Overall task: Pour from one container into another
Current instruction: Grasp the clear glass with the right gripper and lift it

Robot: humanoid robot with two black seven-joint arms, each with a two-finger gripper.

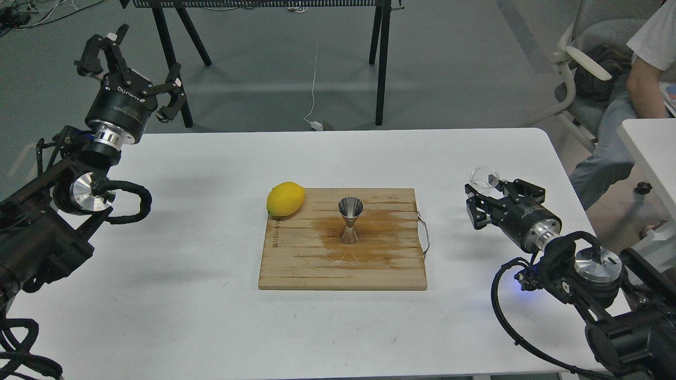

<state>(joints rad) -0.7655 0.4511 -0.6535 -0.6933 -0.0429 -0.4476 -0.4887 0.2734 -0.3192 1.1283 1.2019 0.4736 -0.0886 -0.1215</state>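
Note:
The steel jigger (350, 220) stands upright in the middle of the wooden cutting board (296, 264), on a brown wet stain. To the board's right, above the table, my right gripper (488, 196) is shut on the small clear glass cup (485, 177), which sits tilted at its fingertips. The cup is well apart from the jigger. My left gripper (129, 63) is raised at the table's far left corner, open, with nothing between its fingers.
A yellow lemon (285, 199) rests against the board's far left corner. The white table (211, 327) ends close behind my right arm. A person sits on a chair (586, 58) at the far right, beside another white table (649, 148).

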